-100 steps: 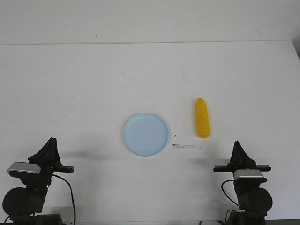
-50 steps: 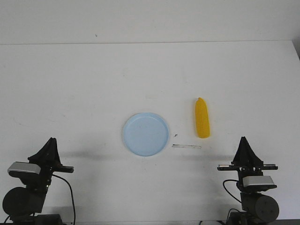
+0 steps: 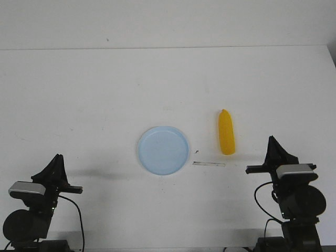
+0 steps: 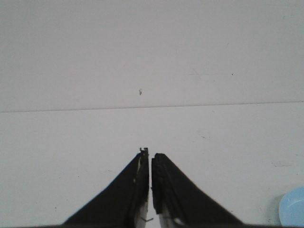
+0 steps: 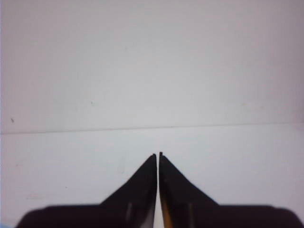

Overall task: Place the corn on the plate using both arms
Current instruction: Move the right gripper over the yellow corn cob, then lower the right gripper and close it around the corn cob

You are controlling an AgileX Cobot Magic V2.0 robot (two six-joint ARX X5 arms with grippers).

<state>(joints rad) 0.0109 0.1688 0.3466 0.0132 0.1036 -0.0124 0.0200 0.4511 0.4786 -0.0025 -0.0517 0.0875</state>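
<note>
My left gripper (image 3: 58,157) is held well above the near left corner of the white table (image 3: 105,94), its two fingers pressed together with nothing between them; the left wrist view shows only a hairline slit between the black fingertips (image 4: 142,164) and a sliver of pale blue at the frame's edge. Toward the middle lies the plate (image 3: 163,150), round, light blue, bare. Just right of it a thin pale strip (image 3: 208,164) lies flat on the table. Beyond that, the corn (image 3: 226,132) lies on the table well apart from the plate, its rounded tip pointing away from me. Farther right, my right gripper (image 3: 272,140) is closed too, holding nothing, near the corn but not touching it.
</note>
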